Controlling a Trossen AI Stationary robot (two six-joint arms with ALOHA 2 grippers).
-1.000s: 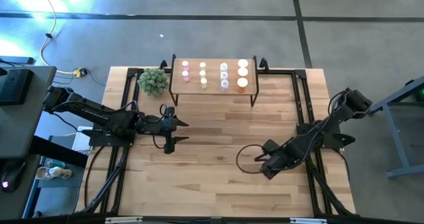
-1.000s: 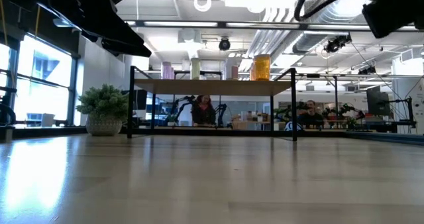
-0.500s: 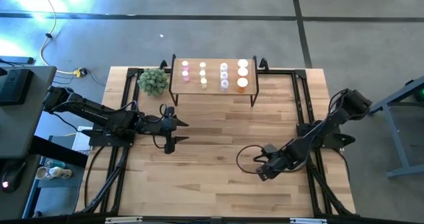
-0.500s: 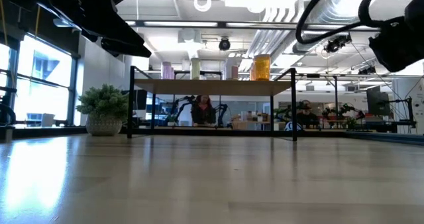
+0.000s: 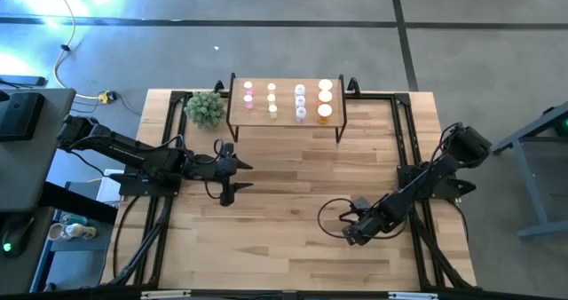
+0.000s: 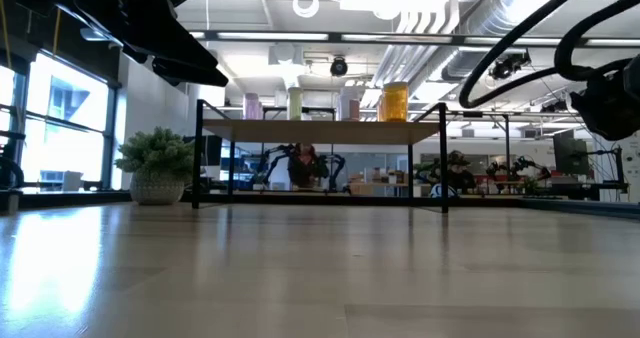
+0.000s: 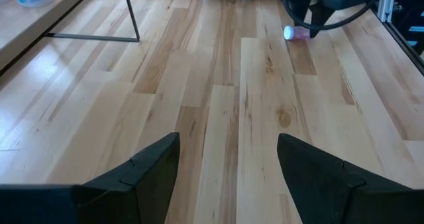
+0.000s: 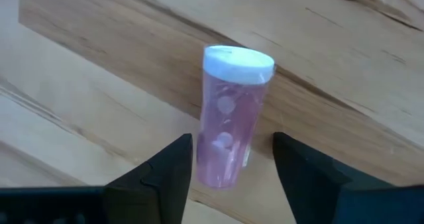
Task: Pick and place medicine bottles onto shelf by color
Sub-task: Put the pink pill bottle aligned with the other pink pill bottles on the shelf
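A pink medicine bottle (image 8: 230,118) with a white cap (image 8: 237,61) lies on its side on the table; the left wrist view shows it far off (image 7: 296,33). My right gripper (image 8: 232,151) (image 5: 351,232) points down over it, open, one finger on each side of the bottle's bottom half with a gap on both sides. My left gripper (image 5: 240,176) (image 7: 228,144) waits open at the table's left, above bare wood. The shelf (image 5: 284,115) stands at the far edge with several bottles (image 5: 300,102) upright on its top, sorted in columns by colour.
A small potted plant (image 5: 205,109) stands left of the shelf. Black frame rails (image 5: 404,140) run along the table's left and right sides. A cable loop (image 5: 330,213) hangs by my right gripper. Bare wood (image 5: 284,185) lies between the two arms.
My right gripper has sunk toward the table and a little toward its near edge, rolling at the wrist as it went down over the pink bottle.
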